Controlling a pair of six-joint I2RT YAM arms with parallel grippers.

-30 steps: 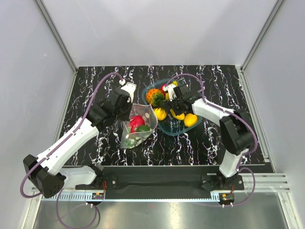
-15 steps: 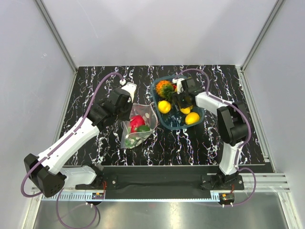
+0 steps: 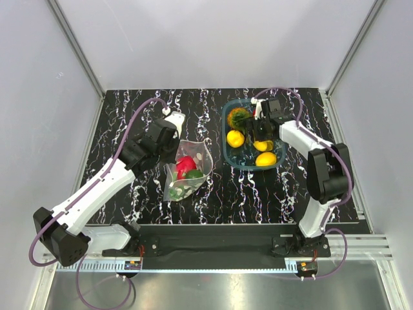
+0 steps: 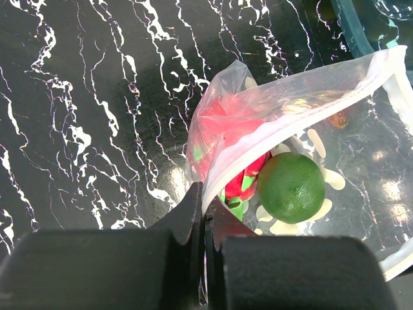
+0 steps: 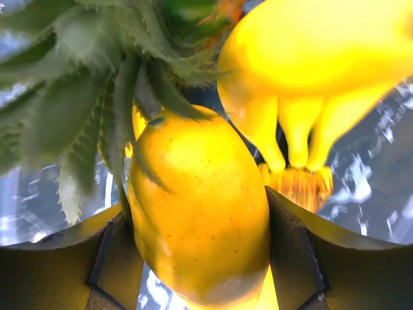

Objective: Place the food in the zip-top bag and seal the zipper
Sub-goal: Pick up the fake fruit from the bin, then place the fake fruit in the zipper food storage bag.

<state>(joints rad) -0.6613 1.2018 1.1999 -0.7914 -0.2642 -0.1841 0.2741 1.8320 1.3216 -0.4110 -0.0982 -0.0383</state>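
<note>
1 yellow fruit (image 5: 197, 213) sits clasped in your right jaws inside the basket (image 3: 225, 143), while the zip-top bag (image 3: 187, 169), rim pinched by your left jaws, lies leftward, mouth open.

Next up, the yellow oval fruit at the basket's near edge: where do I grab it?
Come straight down on the oval fruit and close across its narrow middle; it lies lengthwise along the basket wall, so a side approach looks blocked.

white arm links (image 3: 97, 187), black joints (image 3: 322, 177), purple cables (image 3: 129, 126)
</note>
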